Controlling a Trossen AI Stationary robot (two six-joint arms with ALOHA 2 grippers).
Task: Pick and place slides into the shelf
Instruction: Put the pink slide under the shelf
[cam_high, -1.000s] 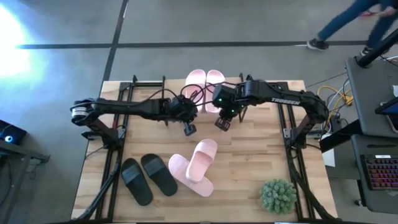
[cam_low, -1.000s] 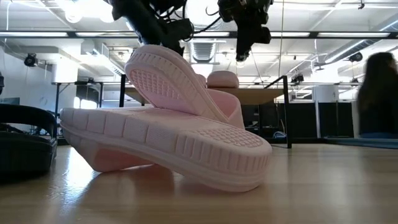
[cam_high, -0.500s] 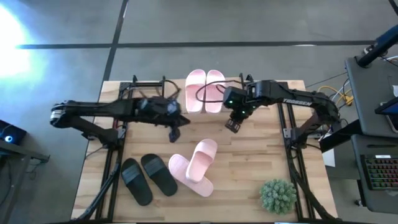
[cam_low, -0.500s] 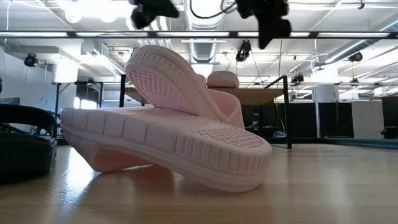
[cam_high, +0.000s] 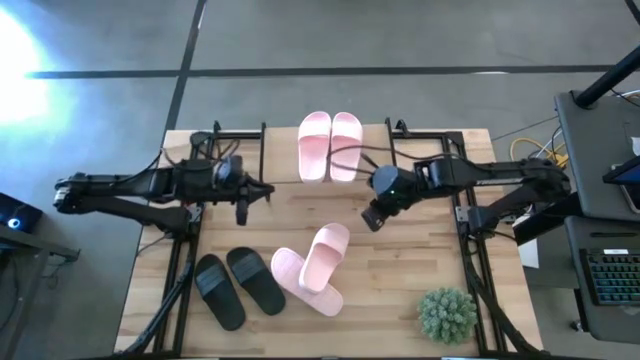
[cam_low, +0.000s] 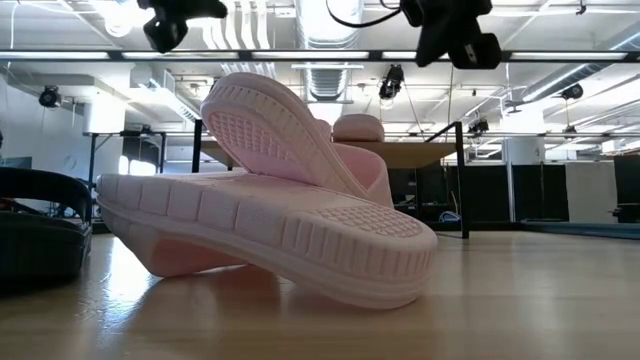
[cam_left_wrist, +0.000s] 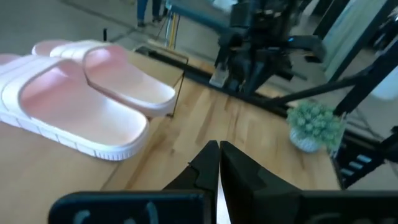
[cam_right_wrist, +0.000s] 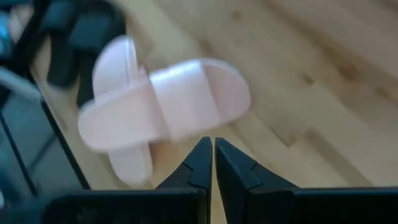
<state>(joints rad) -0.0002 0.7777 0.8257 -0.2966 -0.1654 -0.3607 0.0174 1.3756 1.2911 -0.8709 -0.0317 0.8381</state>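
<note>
A green plant ball (cam_high: 446, 314) sits near the table (cam_high: 420, 265) corner.

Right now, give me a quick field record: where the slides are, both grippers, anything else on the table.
on shelf: pink pair, side by side
table centre: two pink slides, one lying across the other
table, left arm's side: black pair
left gripper: shut, empty, above table
right gripper: shut, empty, above table, near crossed pink slides
other: plant ball

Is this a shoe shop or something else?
Probably a robot lab or workshop, not a shop: robot arms bolted to a wooden table, bare ceiling pipes, and a desk with a keyboard.
</note>
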